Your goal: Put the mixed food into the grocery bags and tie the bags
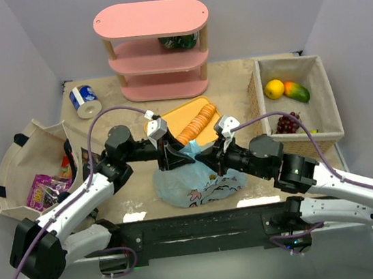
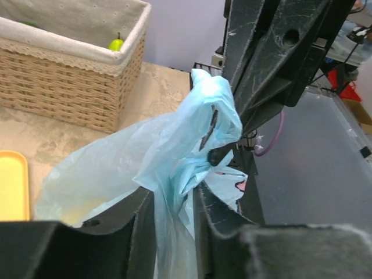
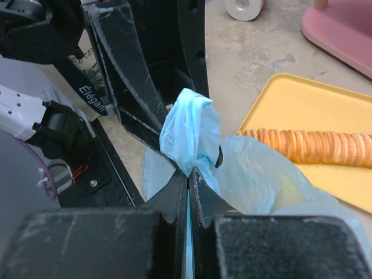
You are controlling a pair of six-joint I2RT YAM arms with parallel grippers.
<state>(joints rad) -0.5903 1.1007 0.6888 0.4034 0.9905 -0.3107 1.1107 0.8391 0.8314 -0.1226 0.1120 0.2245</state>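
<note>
From above, the light-blue grocery bag (image 1: 199, 186) lies on the table (image 1: 241, 84) near its front edge, just in front of the yellow tray (image 1: 183, 110) that carries the sliced loaf (image 1: 197, 124). The left gripper (image 1: 173, 156) and the right gripper (image 1: 211, 158) meet at the bag's bunched top, one from each side.

In the left wrist view, the left jaws stand a little apart. A twisted strand of the bag (image 2: 192, 133) runs up between them, with the wicker basket (image 2: 64, 87) behind.

In the right wrist view, the right jaws are pressed together on a thin fold of the bag (image 3: 189, 128). The plastic rises in a knob just past the fingertips.
</note>
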